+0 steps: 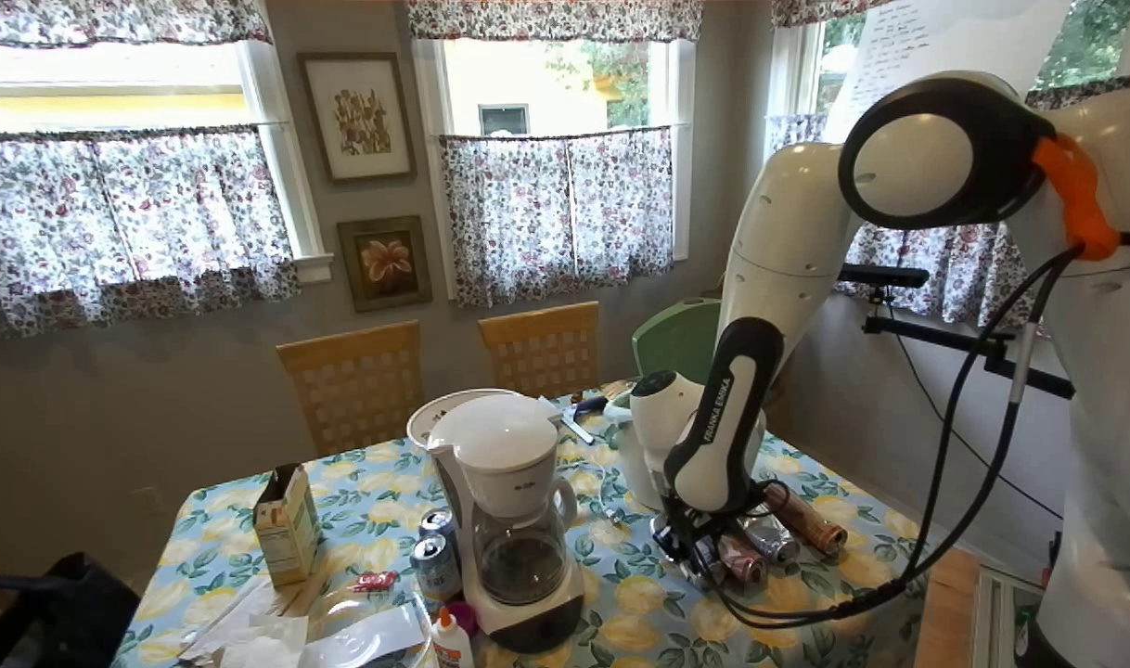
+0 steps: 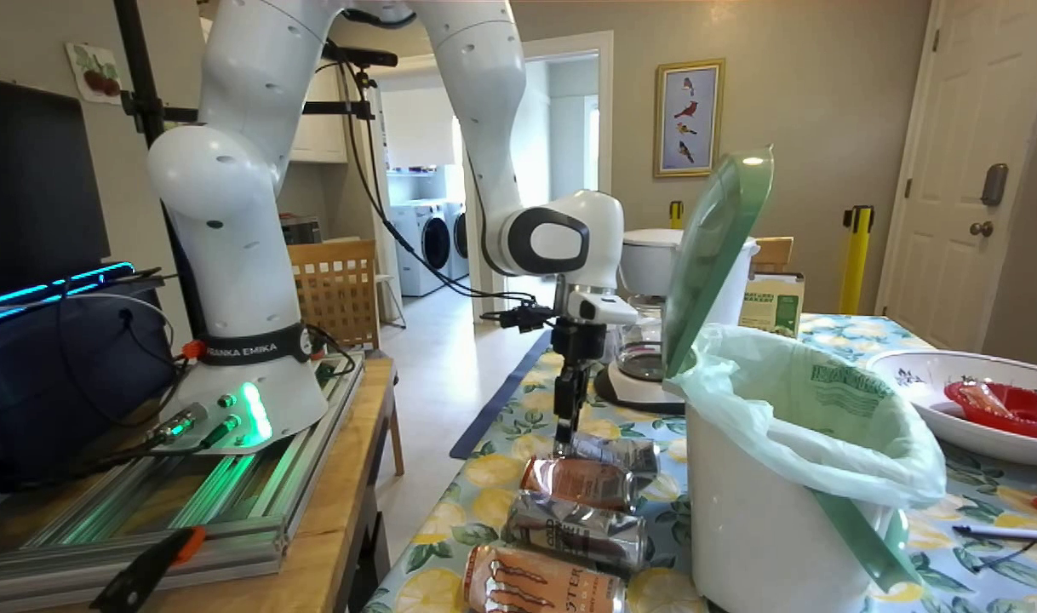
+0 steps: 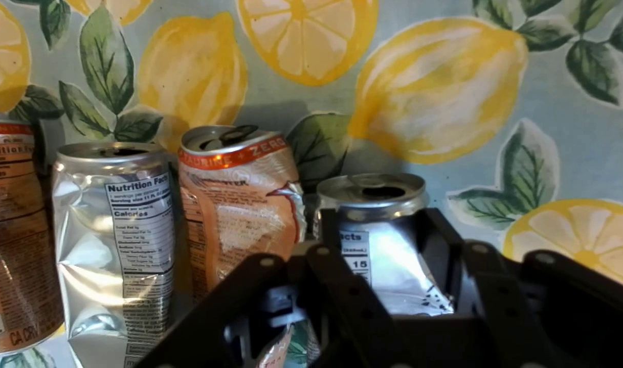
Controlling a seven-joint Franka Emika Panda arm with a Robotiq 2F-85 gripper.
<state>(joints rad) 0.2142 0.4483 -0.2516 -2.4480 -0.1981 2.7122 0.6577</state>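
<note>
The pincer is straddling the end silver can, one finger on each side, but I honestly can't tell whether it's actually squeezing. That can is lying on its side on the table, rightmost of four in the wrist view, and its label is only showing "cts" and "15" between the fingers.

Just left of it, a crumpled orange can is showing "ZERO" around its top. Next along, a dented silver can is sporting a "Nutrition Facts" panel, with "COLD" showing in an exterior view. At the near end there, an orange Monster can is wearing the claw logo and a readable "STER", plus "CA CRV" in the wrist view.

As for the pose, the arm is arching up from its base on the left and bending over, with the pincer pointing pretty much straight down. "FRANKA EMIKA" is running along the wrist link and around the base.

A white trash bin is standing right of the cans, and farther back a box is reading "BAKERY".
</note>
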